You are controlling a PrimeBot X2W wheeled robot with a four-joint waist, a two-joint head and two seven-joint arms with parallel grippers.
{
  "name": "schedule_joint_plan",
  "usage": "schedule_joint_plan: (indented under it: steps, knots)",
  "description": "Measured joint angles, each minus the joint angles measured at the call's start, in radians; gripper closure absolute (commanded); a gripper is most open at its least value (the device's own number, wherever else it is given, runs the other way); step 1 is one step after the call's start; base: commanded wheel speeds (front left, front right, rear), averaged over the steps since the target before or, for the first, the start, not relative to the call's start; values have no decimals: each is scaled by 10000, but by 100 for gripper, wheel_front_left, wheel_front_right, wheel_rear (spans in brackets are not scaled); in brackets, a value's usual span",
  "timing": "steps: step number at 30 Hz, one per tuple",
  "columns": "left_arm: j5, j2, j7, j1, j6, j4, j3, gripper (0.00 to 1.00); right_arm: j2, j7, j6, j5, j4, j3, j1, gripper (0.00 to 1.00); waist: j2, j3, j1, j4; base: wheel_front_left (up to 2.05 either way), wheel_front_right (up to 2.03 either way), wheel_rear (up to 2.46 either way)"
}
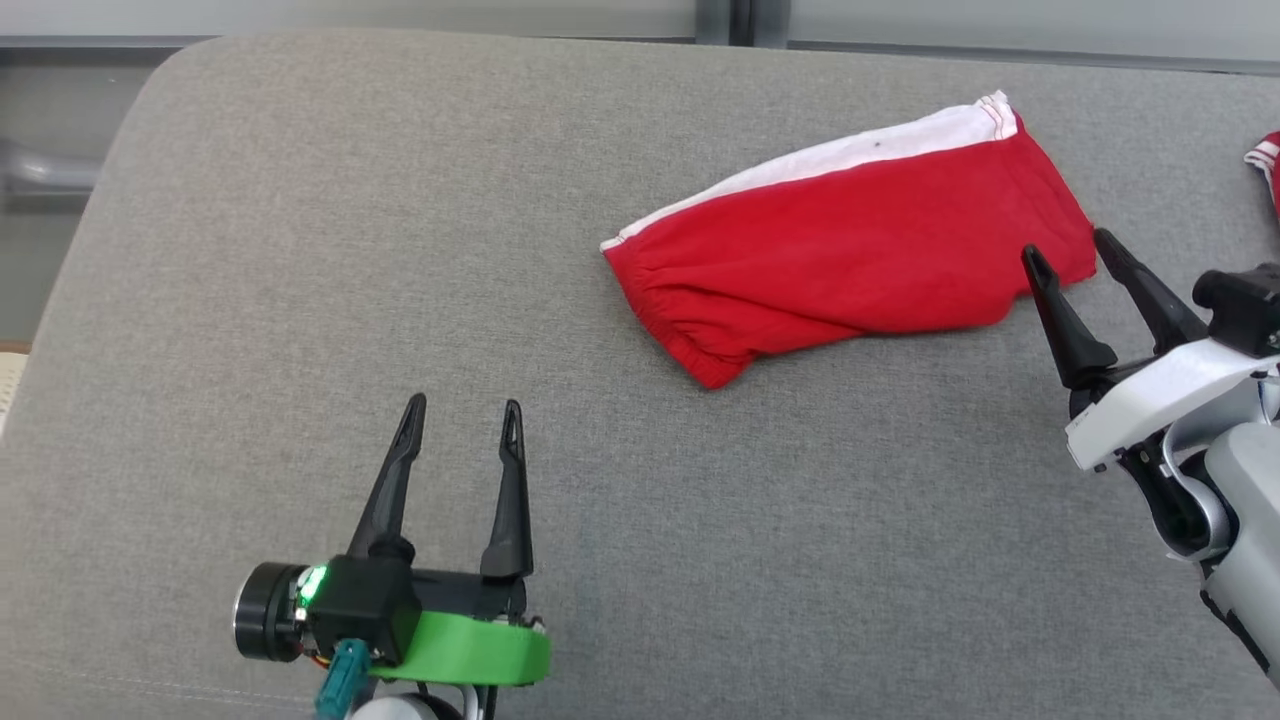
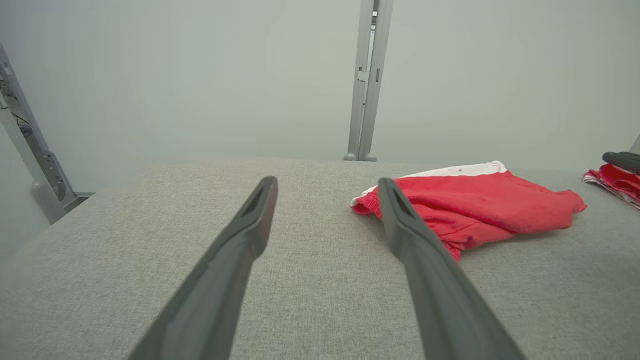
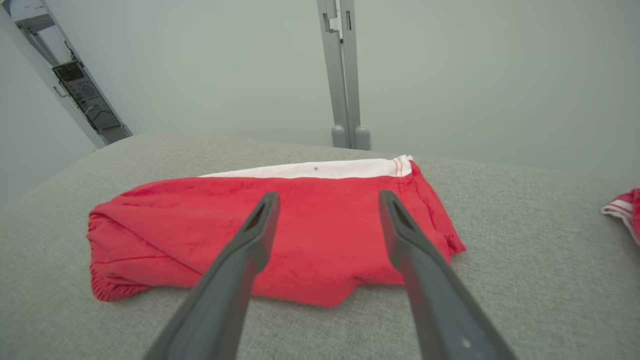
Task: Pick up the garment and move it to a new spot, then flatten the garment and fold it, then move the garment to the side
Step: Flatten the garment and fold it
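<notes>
Red garment (image 1: 850, 250) with white band lies folded on the grey fabric-covered desk (image 1: 300, 250), right of centre; right gripper (image 1: 1065, 246) at its near right corner, fingers apart, clamping nothing; left gripper (image 1: 464, 403) well apart over bare desk, fingers likewise apart.

Second red-and-white cloth (image 1: 1268, 170) cut off by right edge; kind not determinable. Lower right corner of garment (image 1: 850, 250) partly hidden behind finger of right gripper (image 1: 1065, 243). Dark speck (image 1: 878, 146) on white band (image 1: 800, 165) too small to be identified. Right forearm (image 1: 1240, 490) cropped at edge.
</notes>
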Motion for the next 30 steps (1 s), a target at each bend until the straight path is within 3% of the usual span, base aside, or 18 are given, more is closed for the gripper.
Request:
schedule_joint_plan:
  steps: [8,21,30]
  knots:
    - [1043,-405,-2,410,-176,44,61,0,6,38,0,-105,826,-280,128,0,0,-160,0,579,0,0,0]
    - [1584,-685,-2,126,-199,-104,-499,0,-734,2686,0,-481,3636,-533,-2559,0,0,807,0,1255,0,0,0]
    - [1392,-706,-2,-206,-21,-105,-880,0,-694,3772,0,-673,4869,-499,-3615,0,0,1516,0,1682,0,0,0]
